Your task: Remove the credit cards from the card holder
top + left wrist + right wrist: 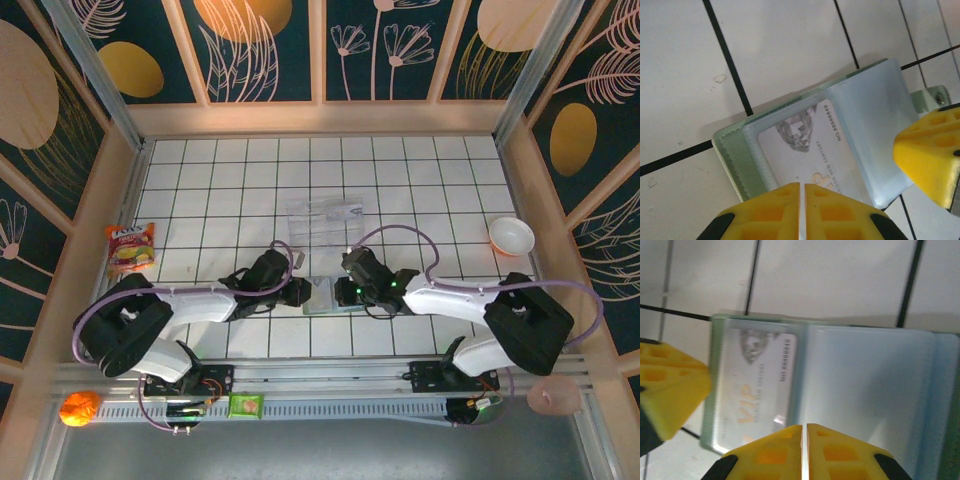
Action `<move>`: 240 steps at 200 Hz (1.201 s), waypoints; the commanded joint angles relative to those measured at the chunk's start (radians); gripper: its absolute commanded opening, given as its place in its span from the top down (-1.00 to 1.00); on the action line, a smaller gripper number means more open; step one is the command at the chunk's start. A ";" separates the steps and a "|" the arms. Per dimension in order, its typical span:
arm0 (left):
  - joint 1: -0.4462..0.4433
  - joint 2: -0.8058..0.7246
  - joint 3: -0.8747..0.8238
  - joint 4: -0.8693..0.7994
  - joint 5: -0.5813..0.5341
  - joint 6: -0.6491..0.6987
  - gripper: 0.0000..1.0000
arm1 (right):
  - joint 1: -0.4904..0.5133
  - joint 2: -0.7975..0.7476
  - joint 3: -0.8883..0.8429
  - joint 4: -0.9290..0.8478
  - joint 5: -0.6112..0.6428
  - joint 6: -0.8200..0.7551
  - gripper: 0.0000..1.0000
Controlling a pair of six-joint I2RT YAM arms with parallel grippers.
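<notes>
Left wrist view: left gripper (802, 189), yellow fingers (765, 210) pressing together, is sitting on the card holder (735, 150) at the edge nearest it, likely pinning it; whether it is nipping the sleeve I cannot tell. Opposite, the right gripper (804, 429), likewise pressed together, is facing it across the matte grey-green panels. One glossy credit card (805, 150) is lying sleeved just ahead of the left fingertips.
</notes>
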 commanded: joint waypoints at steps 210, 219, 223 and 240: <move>-0.002 -0.099 -0.051 0.024 -0.050 0.000 0.50 | -0.035 0.102 0.046 0.157 -0.234 0.001 0.44; -0.002 -0.099 -0.051 0.025 -0.046 0.003 0.50 | -0.036 0.109 0.046 0.159 -0.237 0.002 0.44; -0.002 -0.100 -0.051 0.025 -0.047 0.003 0.49 | -0.035 0.114 0.046 0.159 -0.235 0.004 0.45; -0.001 -0.096 -0.052 0.028 -0.041 0.003 0.49 | -0.035 0.126 0.050 0.136 -0.209 0.011 0.47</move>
